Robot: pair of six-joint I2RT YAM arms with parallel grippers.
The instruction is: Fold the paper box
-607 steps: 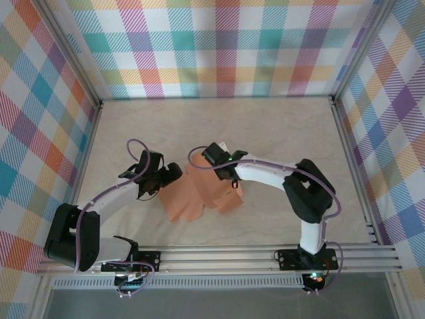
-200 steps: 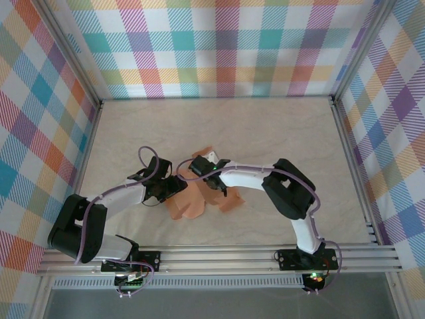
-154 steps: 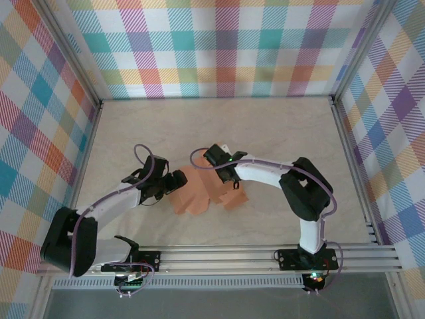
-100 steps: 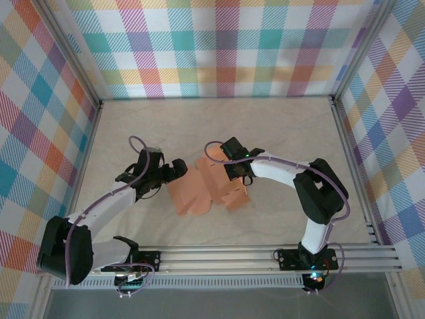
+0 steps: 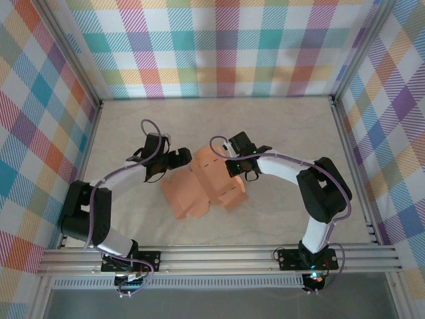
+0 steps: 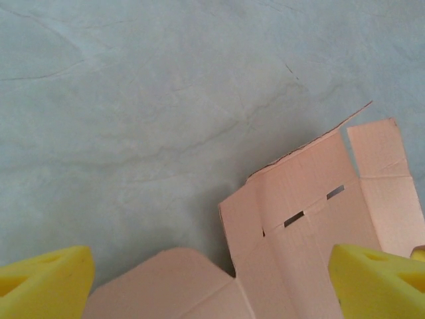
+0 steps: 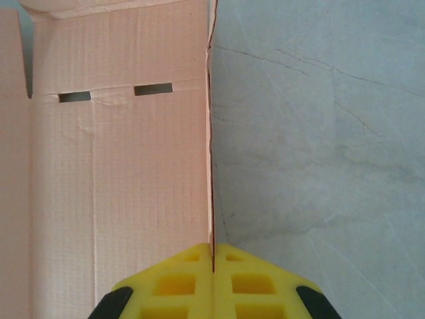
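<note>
The paper box [image 5: 199,189] lies opened out as a flat salmon-orange sheet on the pale marbled table [image 5: 279,126], about midway between left and right and a little nearer than the centre. Its flaps and rounded tabs spread toward the near-left, and a squarer panel sits at its right.

The left gripper [image 5: 184,159] is at the sheet's far-left corner. In the left wrist view its yellow fingertips [image 6: 43,282] stand wide apart at the two lower corners, and nothing lies between them but the sheet below. A panel with two short slots [image 6: 293,218] shows between the fingertips and ahead of them, with bare table beyond. Whether the fingertips touch the card cannot be told from here.

The right gripper [image 5: 234,169] is at the sheet's far-right side, just beside the panel. In the right wrist view its yellow fingers are pressed together, and the sheet's right edge runs straight into the seam between them (a thin reddish line marks that edge). They appear to be clamped on that edge. Left of it the panel lies flat and shows two slots across its far part. Right of it is bare table.
</note>
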